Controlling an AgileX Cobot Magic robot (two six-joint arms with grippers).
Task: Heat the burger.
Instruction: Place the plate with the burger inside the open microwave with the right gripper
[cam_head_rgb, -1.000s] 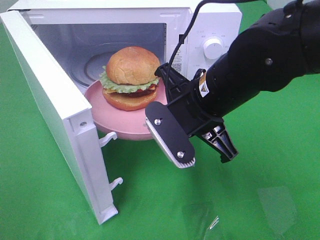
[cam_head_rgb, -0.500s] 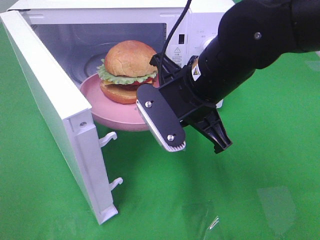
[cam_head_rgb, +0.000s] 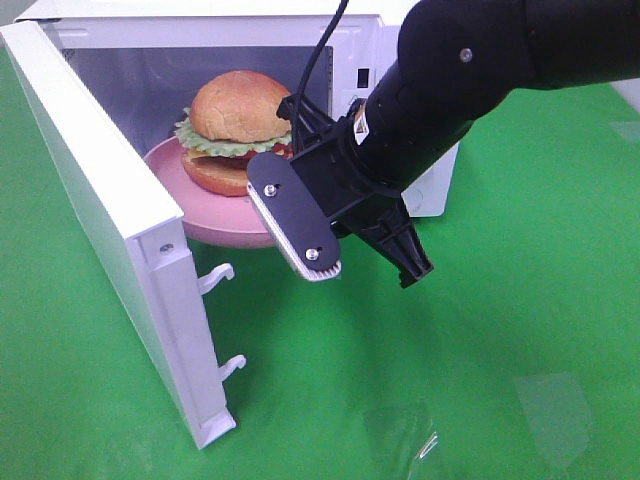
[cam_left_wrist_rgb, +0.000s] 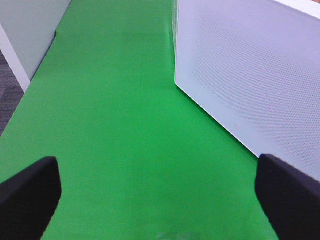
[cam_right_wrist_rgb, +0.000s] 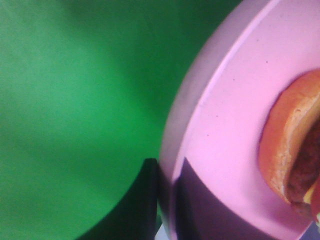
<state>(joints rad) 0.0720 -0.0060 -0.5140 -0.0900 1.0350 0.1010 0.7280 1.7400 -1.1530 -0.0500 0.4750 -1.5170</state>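
Exterior high: found the microwave (cam_head_rgb: 130, 75) door (cam_head_rgb: 110, 220) swung wide to the left, cavity mouth unobstructed. Saw the burger (cam_head_rgb: 235, 110) upright on the pink plate (cam_head_rgb: 215, 228), plate partway through the opening, front rim overhanging the sill, near the door's inner face but apart from it. Noted open green cloth (cam_head_rgb: 500, 350) in front and to the right. Saw the right arm (cam_head_rgb: 480, 70) reaching down from upper right, right gripper (cam_head_rgb: 280, 225) at the plate's near-right rim.

Left wrist: saw left gripper (cam_left_wrist_rgb: 160, 197) spread wide, holding nothing, over bare cloth beside a white dotted microwave panel (cam_left_wrist_rgb: 250, 75).

Right wrist: confirmed fingers (cam_right_wrist_rgb: 145, 200) pinched on the plate rim, one each side, burger set back from that rim.
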